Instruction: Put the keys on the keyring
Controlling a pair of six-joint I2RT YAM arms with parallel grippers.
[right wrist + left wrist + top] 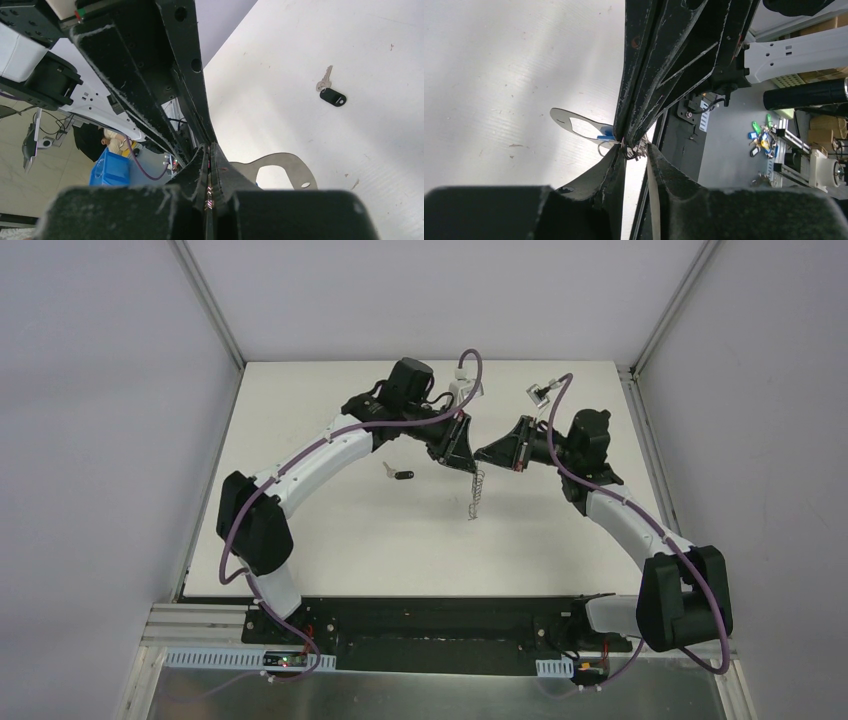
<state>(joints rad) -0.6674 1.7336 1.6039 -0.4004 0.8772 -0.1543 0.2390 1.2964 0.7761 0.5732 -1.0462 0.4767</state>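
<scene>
My right gripper (208, 150) is shut on the edge of the keyring (295, 167), a flat silvery loop held above the table. Its metal clips dangle below the two grippers as a chain (478, 492). The blue tag (605, 134) of one key shows against the keyring (574, 122), right at the right gripper's tip. My left gripper (636, 150) meets the right one tip to tip. Its fingers stand slightly apart, with small wire rings at the tips. The black-headed key (400, 474) lies flat on the table left of the grippers, also in the right wrist view (332, 95).
The white table (330, 540) ends at metal frame rails (210, 310) on both sides. Both arm bases sit on the black bar (440, 625) at the near edge. Purple cables (480, 375) loop over both wrists.
</scene>
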